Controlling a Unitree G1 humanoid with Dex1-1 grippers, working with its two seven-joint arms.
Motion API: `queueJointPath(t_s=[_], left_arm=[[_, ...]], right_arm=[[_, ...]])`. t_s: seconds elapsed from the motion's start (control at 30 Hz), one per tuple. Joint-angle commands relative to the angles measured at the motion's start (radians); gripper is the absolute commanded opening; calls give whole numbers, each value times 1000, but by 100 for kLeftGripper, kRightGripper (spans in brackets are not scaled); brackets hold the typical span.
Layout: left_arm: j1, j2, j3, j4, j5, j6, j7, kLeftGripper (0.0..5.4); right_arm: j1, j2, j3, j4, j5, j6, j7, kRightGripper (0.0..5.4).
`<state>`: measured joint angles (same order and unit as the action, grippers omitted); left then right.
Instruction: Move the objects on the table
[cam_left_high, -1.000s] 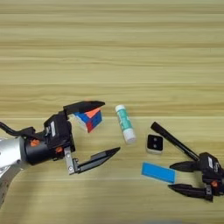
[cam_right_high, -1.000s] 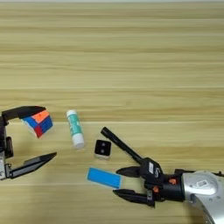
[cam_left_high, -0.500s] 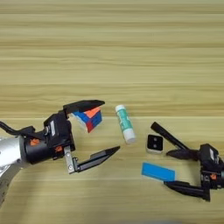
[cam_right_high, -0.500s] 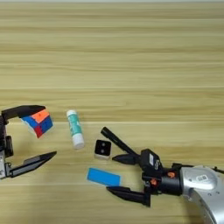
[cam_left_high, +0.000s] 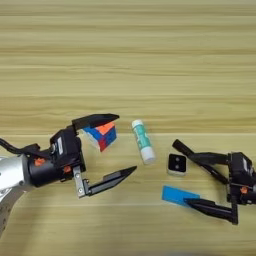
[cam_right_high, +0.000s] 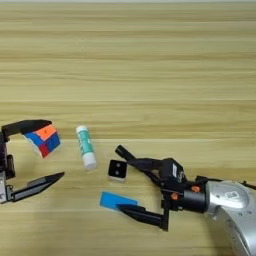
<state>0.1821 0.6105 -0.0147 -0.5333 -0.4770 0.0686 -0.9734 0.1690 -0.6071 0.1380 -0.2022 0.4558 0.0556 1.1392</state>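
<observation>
Glue stick (cam_left_high: 142, 141) as landmark, lying on the tabletop (cam_left_high: 150, 60). Puzzle cube (cam_left_high: 100, 136) just left of it, black-and-white square piece (cam_left_high: 177, 164) just to its lower right, blue flat block (cam_left_high: 180, 195) below that. Left gripper (cam_left_high: 119, 145) jaws wide open, upper finger over the cube, lower one well below. Right gripper (cam_right_high: 120, 179) jaws open, upper finger over the black pen, lower one over the block edge. Likely step: right rises away from the block. Keep rising, jaws open, avoid nudging the square piece.
</observation>
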Motion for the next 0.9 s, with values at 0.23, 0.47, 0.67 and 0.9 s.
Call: queueJointPath(t_s=[0.23,0.47,0.67,0.9], left_arm=[[-20,4,-9,20,22,-11,6,540],[-20,-3,-10,42,39,-23,19,540],[-27,-23,-14,70,63,-32,51,540],[-60,-52,-20,124,96,-51,92,540]], right_arm=[[-40,19,-45,-85,36,38,-55,539],[-65,33,-74,-136,69,59,-95,539],[-89,50,-97,-158,98,75,-134,539],[-141,73,-115,-152,117,82,-168,539]])
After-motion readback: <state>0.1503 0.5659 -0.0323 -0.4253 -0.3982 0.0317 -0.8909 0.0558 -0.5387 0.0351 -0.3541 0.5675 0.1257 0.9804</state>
